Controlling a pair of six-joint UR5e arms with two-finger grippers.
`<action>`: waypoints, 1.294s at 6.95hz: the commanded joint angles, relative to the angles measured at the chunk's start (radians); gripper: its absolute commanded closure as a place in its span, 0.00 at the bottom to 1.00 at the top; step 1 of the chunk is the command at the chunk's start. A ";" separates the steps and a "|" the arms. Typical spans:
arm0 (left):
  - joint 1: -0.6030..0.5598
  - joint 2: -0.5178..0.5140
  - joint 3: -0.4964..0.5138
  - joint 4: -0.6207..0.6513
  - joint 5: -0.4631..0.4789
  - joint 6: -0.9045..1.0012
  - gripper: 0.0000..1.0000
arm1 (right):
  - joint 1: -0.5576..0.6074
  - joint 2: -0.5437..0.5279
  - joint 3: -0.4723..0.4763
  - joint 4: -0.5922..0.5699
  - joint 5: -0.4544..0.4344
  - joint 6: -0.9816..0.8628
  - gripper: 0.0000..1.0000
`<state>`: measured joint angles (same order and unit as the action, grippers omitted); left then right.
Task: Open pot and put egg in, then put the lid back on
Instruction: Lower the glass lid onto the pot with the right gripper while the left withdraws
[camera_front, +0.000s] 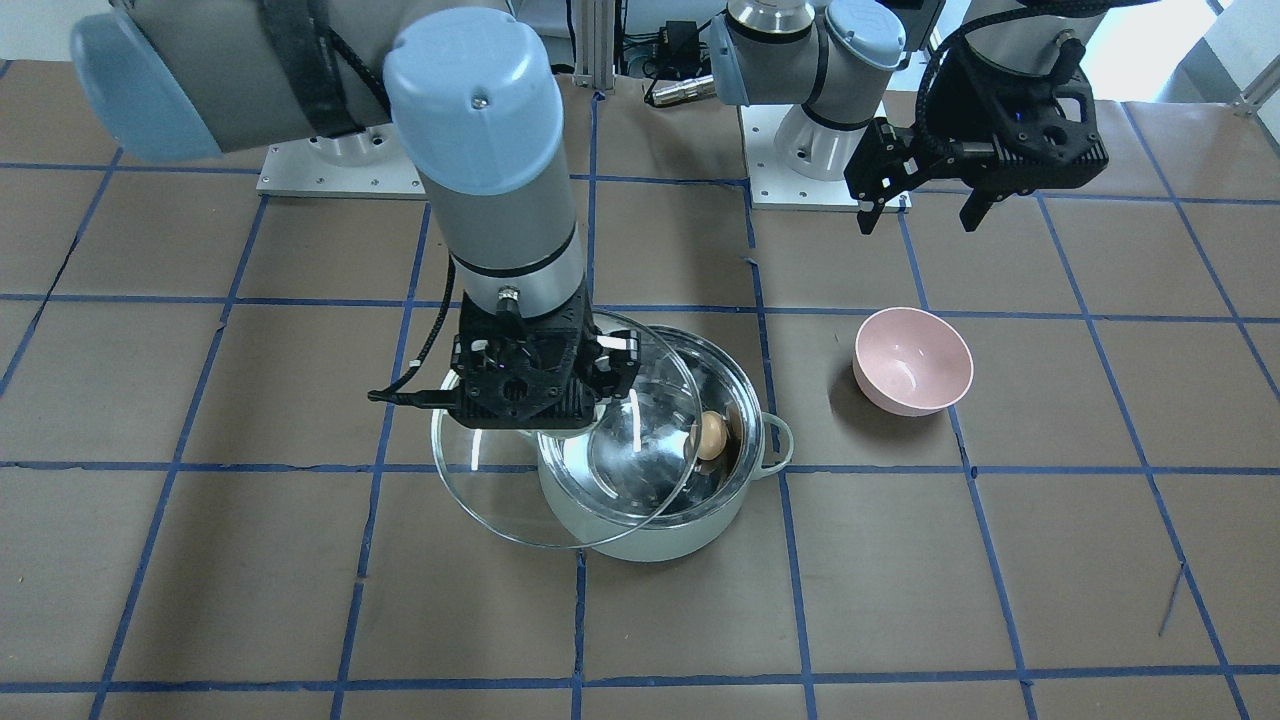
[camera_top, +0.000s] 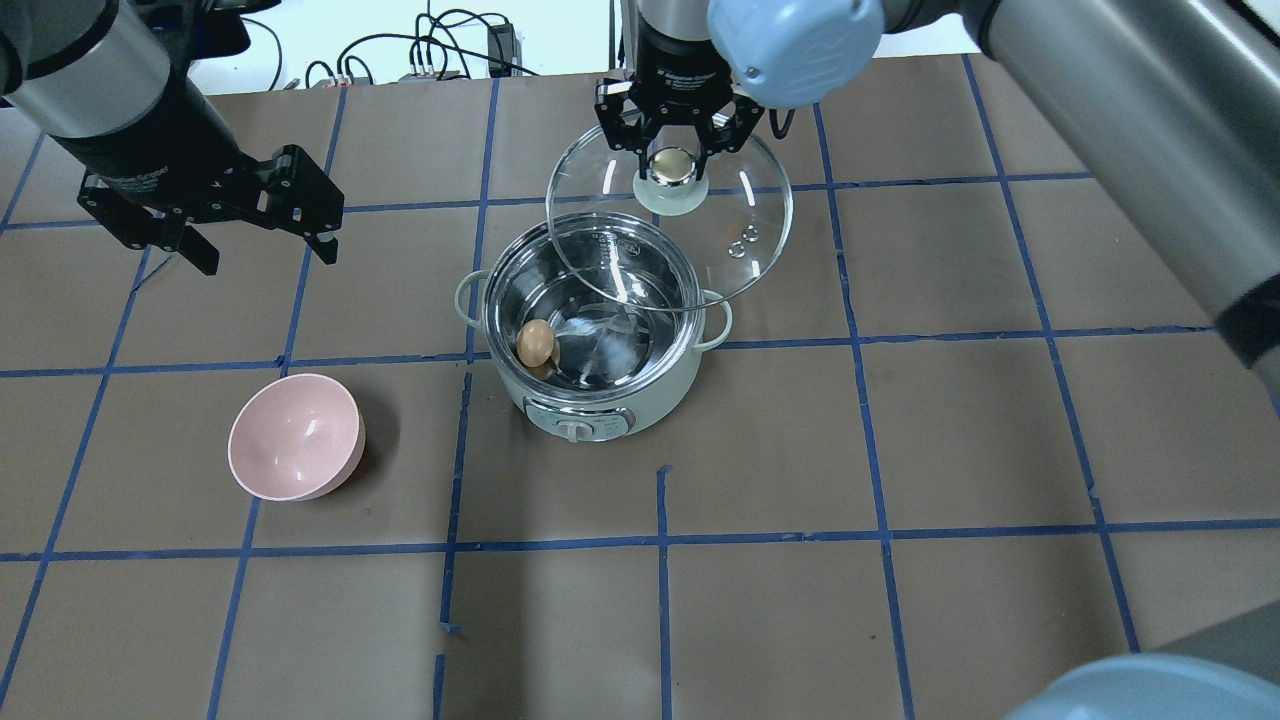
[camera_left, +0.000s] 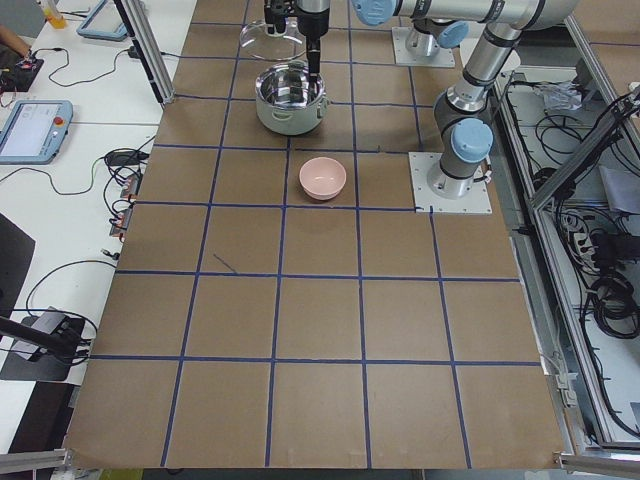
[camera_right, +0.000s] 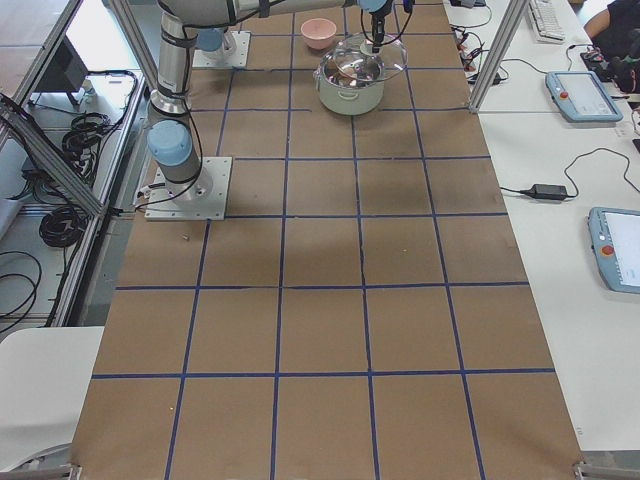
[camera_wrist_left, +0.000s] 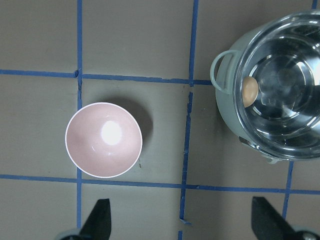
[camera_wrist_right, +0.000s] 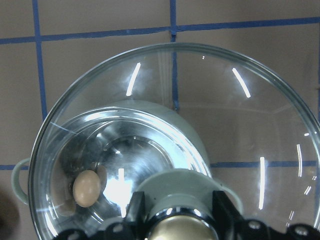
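Bright, even light fell from above on the matte table (camera_top: 900, 450), and no corner was left dim. Shadows were soft and short: the pink bowl (camera_top: 295, 437) cast a faint dark patch just beside it. A white hot spot glared inside that bowl in the left wrist view. Thin bright streaks curved across the lid (camera_top: 670, 215), and the pot (camera_top: 600, 330) mirrored the light in smeared patches on its steel inside. The white backdrop (camera_top: 560, 30) was washed out. The right arm (camera_top: 1100, 130), close to the overhead camera, looked soft. In the right wrist view, the knob (camera_wrist_right: 177, 230) was blurred. Both side views showed everything small, with little detail.
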<state>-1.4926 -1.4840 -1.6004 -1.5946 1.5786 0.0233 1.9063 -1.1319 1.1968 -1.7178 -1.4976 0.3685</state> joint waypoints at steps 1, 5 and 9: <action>0.011 0.005 -0.021 0.041 -0.046 0.009 0.00 | 0.072 0.096 -0.002 -0.109 -0.009 0.068 0.92; 0.014 0.011 -0.012 0.045 -0.051 0.009 0.00 | 0.085 0.112 0.017 -0.099 0.004 0.040 0.92; 0.002 0.010 -0.009 0.035 0.029 0.009 0.00 | 0.111 0.084 0.035 -0.080 -0.006 0.046 0.92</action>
<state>-1.4879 -1.4729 -1.6102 -1.5577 1.5753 0.0322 2.0157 -1.0318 1.2189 -1.8029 -1.5003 0.4153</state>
